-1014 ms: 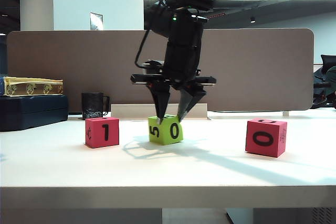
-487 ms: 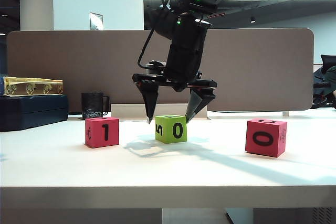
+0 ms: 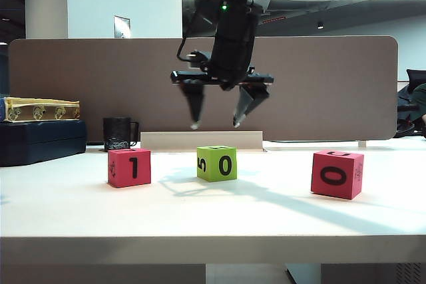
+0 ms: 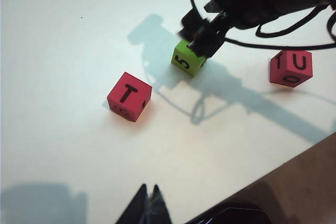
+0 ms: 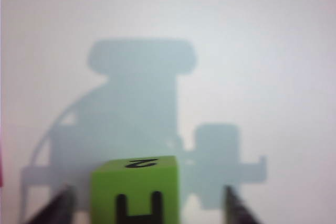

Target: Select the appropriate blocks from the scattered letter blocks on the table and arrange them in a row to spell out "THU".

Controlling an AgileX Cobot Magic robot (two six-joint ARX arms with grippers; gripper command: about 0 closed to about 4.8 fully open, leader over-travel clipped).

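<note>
On the white surface (image 3: 213,217) three blocks sit in a row, green block (image 3: 217,163) central; the right pincer (image 3: 215,124) hangs above it, spread wide, empty; the left pincer (image 4: 148,203) is closed, well apart.

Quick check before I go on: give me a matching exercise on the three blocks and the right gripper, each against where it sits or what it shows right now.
Things:
1. green block
2. left red block
3. right red block
4. right gripper

States:
A. T on top
B. open, above the green block
C. middle of the row, free on the table
D. U on top

Pairs: 1-C, 2-A, 3-D, 4-B
</note>
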